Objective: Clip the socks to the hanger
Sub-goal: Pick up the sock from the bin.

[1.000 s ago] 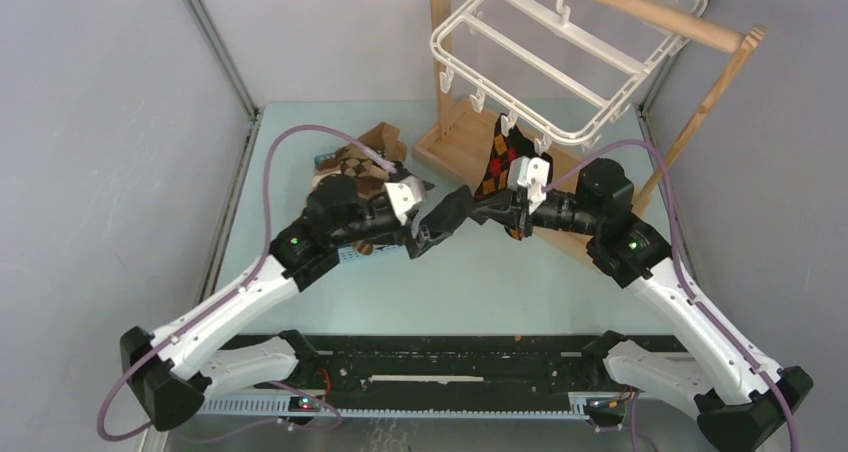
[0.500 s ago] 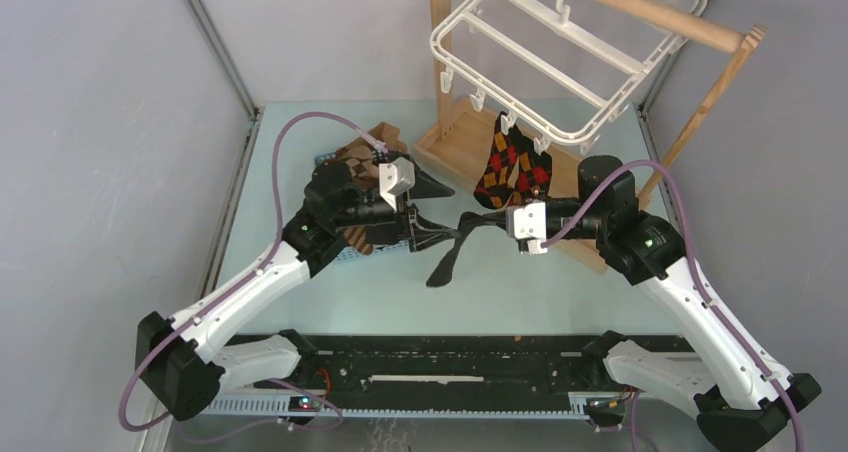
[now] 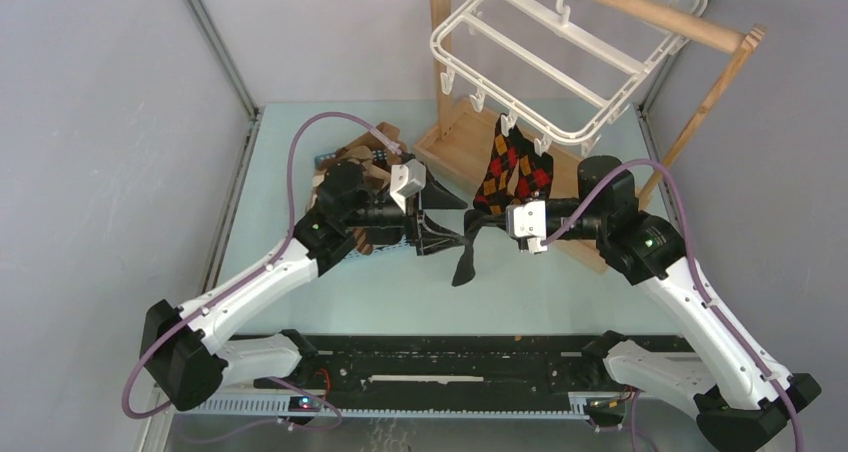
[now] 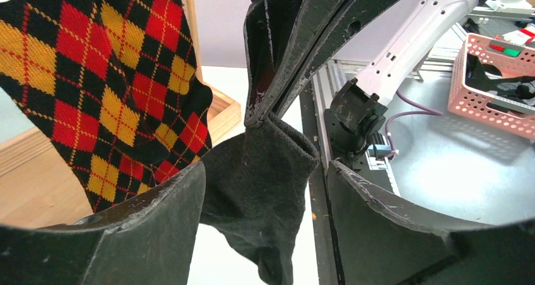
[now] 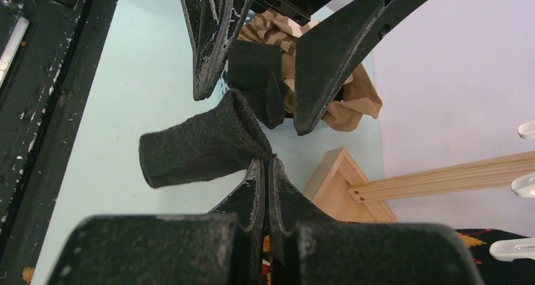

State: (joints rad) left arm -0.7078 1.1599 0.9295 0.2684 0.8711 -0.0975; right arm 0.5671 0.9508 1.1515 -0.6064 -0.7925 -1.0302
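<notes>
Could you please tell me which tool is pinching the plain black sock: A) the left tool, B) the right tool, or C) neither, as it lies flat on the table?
B: the right tool is shut on the plain black sock, while the left tool has its jaws apart around it.

The pale green counter (image 3: 300, 302) carries the wooden stand's base (image 3: 450, 150) at the back and a basket (image 3: 345, 255) of socks (image 3: 372, 144).
</notes>
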